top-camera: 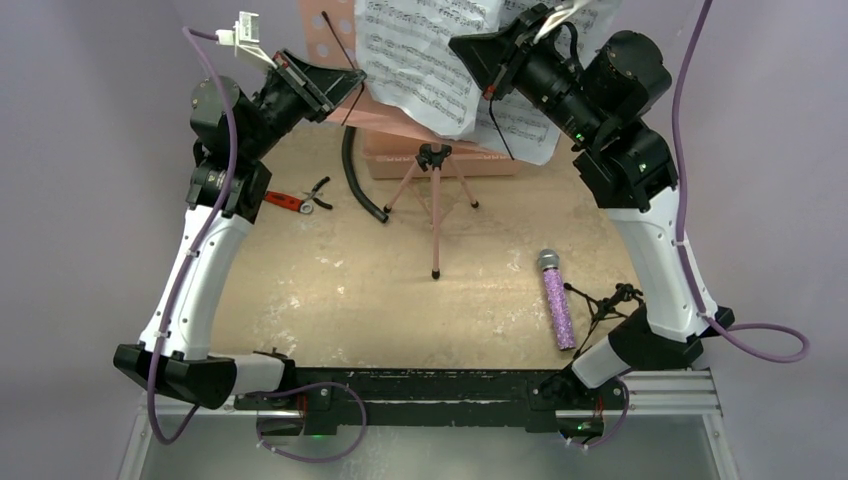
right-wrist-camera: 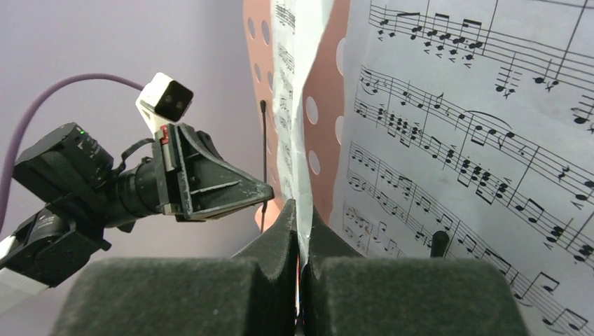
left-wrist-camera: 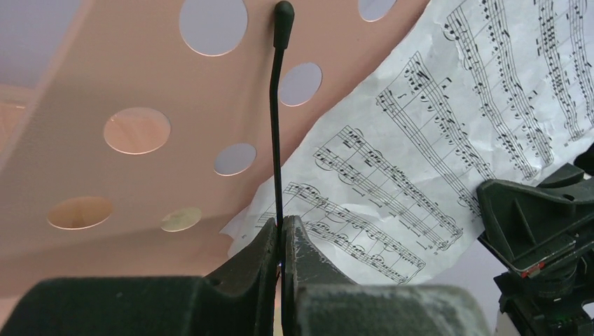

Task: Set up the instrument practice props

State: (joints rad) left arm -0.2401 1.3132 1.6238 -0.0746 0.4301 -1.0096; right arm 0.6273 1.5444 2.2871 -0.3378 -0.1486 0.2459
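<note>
left gripper [left-wrist-camera: 282, 231] is clamped on retainer wire [left-wrist-camera: 276, 126] | right gripper [right-wrist-camera: 300, 224] is pinched on sheet-music page [right-wrist-camera: 294, 84] | music stand [top-camera: 308, 25] is seen at 12 o'clock | risk: page torn if wire is released early

My left hand [left-wrist-camera: 281, 227] sits at the bottom of the view, its two fingers pinched together partway along a thin black wire [left-wrist-camera: 275, 126], which runs straight up to a rounded rubber tip near the top edge. Behind the wire spreads the pink stand [left-wrist-camera: 91, 77], pierced with round holes. A creased sheet [left-wrist-camera: 434, 161] of printed music lies across the stand's right side, and my right hand [left-wrist-camera: 494, 196] shows black at the right edge, in front of the sheet's lower corner.
</note>
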